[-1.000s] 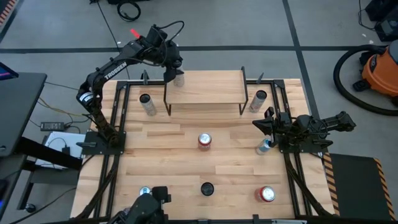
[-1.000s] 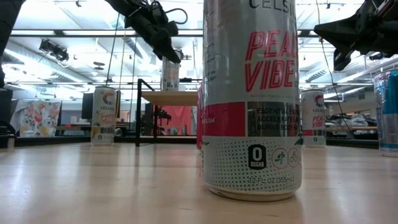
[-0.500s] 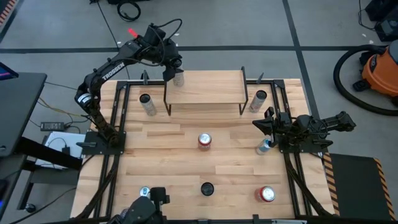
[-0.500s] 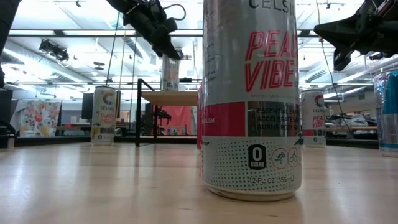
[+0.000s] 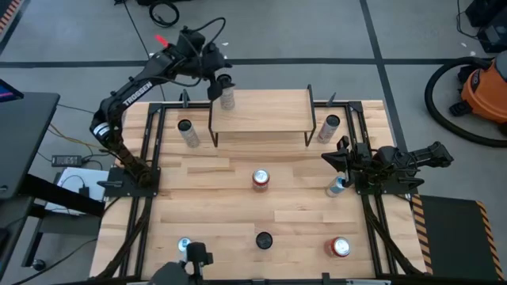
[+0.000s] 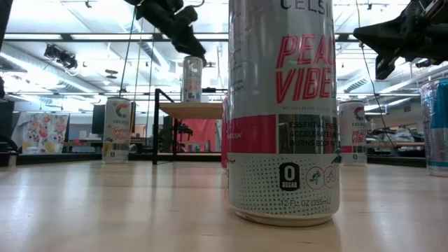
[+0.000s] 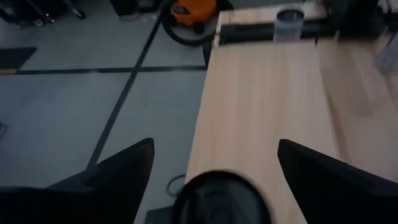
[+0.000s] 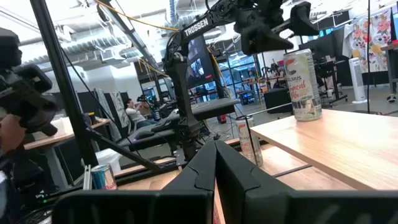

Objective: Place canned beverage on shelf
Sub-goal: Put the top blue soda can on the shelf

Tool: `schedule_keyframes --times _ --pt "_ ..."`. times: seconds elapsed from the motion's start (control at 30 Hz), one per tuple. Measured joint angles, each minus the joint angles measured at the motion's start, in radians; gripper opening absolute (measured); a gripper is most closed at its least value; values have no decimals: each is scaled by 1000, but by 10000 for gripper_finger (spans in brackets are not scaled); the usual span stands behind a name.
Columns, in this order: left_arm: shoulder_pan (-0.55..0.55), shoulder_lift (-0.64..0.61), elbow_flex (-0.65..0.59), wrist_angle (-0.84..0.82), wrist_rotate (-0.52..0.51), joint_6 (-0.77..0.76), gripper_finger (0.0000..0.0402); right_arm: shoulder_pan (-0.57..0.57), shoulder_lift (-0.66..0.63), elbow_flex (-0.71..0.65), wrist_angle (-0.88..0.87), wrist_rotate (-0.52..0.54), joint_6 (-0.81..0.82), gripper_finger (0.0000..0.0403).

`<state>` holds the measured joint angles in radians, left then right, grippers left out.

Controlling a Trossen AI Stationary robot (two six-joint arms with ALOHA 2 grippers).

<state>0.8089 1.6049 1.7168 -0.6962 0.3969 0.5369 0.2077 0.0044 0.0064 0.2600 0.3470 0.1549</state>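
Standing on the shelf (image 5: 261, 115), the can (image 5: 228, 97) looks rigid, slick, prob. tippy; grip mid-body. Left gripper (image 5: 215, 85) wide, empty; right gripper (image 5: 333, 157) closed, empty.

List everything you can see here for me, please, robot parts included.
Shelf: one, light wood top with black legs, far edge of the table.
Can on the shelf: one, silver, upright at its left end.
Cans on the table: seven, mostly silver with red, blue or black tops, scattered upright.
Table: one, light wood.
Vacuum cleaner: one, orange, on the floor at far right.
Person: one, seated far back in the room.
Left gripper: black, open, raised beside the shelf can.
Right gripper: black, shut, waiting over the table's right side.
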Motion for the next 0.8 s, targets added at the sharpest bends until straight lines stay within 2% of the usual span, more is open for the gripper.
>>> schedule_keyframes --times 0.3,0.8 --pt "-61 -86 0 55 -14 0 353 0 0 0 0 0 0 16" --pt "-232 -129 1 -84 -37 -94 353 0 0 0 0 0 0 16"
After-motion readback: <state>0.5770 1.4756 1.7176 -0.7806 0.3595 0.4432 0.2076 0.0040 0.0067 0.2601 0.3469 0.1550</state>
